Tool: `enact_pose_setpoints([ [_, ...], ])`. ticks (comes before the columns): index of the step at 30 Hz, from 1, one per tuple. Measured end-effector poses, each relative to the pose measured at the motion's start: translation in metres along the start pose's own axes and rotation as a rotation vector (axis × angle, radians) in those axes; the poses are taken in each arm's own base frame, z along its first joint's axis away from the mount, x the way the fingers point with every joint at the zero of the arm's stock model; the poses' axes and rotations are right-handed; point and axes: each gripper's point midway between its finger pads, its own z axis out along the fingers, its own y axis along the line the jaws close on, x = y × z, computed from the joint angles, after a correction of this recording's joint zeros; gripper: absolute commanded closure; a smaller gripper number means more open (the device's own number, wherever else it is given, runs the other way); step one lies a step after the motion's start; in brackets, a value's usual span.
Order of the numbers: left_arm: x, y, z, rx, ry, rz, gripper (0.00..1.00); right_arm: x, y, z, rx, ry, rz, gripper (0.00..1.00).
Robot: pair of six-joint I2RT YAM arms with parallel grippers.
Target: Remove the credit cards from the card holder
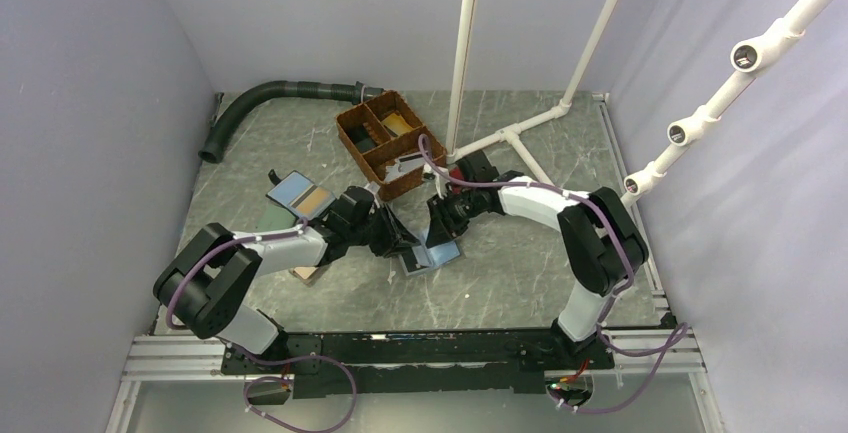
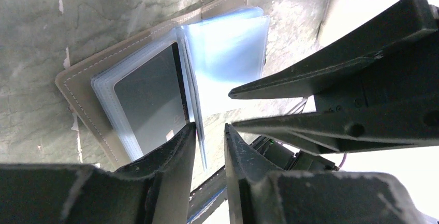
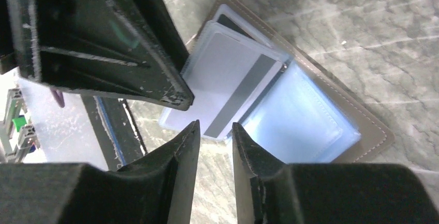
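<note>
Top view, L to R: left hand (image 1: 398, 240) sits just left of frame centre. At centre the card holder (image 1: 432, 257) lies open on the bench (image 1: 520, 273), taupe side down, pale-blue sleeves up. Right hand (image 1: 442, 225) is just above-right of it, so both hands crowd 1 spot. Left hand: fingers a narrow slit apart, edge of 1 sleeve leaf in the slit, not clamped as far as I can see. Left wrist view, left-centre: what looks like a dark credit card (image 2: 150, 94) in a sleeve. Right hand: slightly parted, holding nothing, w/ the corner of a striped credit card (image 3: 228, 87) right at its mouth. My guess on handling: cards light, stiff, slick; sleeves soft + floppy; holder light enough to lift along w/ a card. Best hold = exposed card corner or short edge, other hand pinning the cover.
</note>
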Motion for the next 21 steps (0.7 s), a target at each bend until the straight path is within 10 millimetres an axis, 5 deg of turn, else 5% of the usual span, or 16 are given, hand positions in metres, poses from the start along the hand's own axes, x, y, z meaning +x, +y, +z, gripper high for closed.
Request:
enact_pose_setpoints([
  [5, 0.000, -0.001, 0.000, 0.005, 0.002, 0.002, 0.63, 0.001, 0.016, -0.005, -0.094, -0.012, -0.026, 0.36],
  [10, 0.001, -0.003, 0.002, 0.016, 0.010, 0.004, 0.61, 0.007, 0.029, -0.005, -0.146, 0.003, -0.053, 0.25],
  [17, 0.000, -0.012, 0.006, 0.047, 0.025, 0.017, 0.59, 0.012, 0.032, 0.003, -0.109, 0.033, -0.085, 0.24],
  [21, -0.001, -0.017, 0.007, 0.066, 0.026, 0.023, 0.59, 0.014, 0.023, 0.005, -0.045, 0.045, -0.084, 0.34],
])
